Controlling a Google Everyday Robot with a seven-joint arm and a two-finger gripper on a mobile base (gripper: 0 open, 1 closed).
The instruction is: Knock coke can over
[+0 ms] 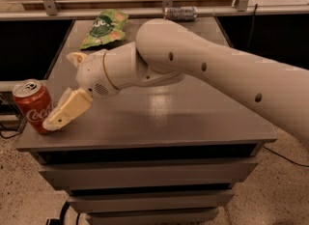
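The red coke can [32, 107] stands upright at the front left corner of the grey table [193, 118]. My gripper [61, 90] is just to the can's right, low over the table, and open. Its lower beige finger [67, 112] points down-left, with its tip against or right next to the can's lower right side. The other finger [75, 58] sticks out behind, farther back. My white arm [203, 69] reaches in from the right across the table.
A green snack bag [104, 27] lies at the table's back left. A silver-grey can [179, 12] lies on its side at the back edge. The coke can is close to the table's left and front edges. Drawers sit below the tabletop.
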